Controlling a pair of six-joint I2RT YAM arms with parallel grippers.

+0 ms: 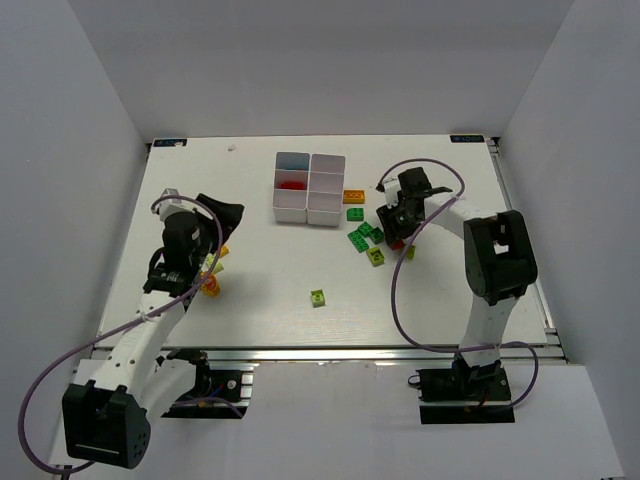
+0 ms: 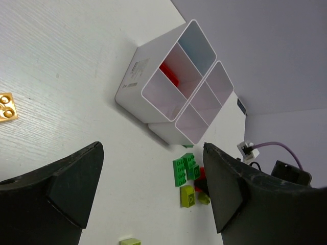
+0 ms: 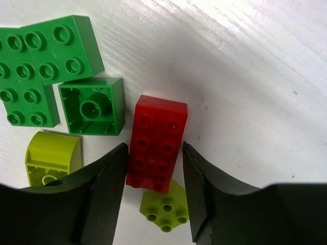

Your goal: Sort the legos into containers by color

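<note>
The white six-compartment tray stands at the far middle of the table, two columns by three rows. One red brick in the tray lies in the middle compartment of the left column. The far-left compartment looks pale blue inside; I cannot tell whether that is a brick or shade. The other four show only white floors.

The right gripper is down on the cluster of bricks just right of the tray. Its fingers are narrowed onto the long sides of a red two-by-four brick that lies studs-up on the table. A lime round-edged piece touches that brick's near end. Beside it are an upturned dark green brick, two dark green bricks studs-up, and a lime curved brick.

An orange brick lies just beside the tray's right wall. A lone lime brick sits apart near the table's middle.

The left gripper hangs over the table's left side with its jaws wide and nothing between them. Orange and yellow bricks lie next to it.
</note>
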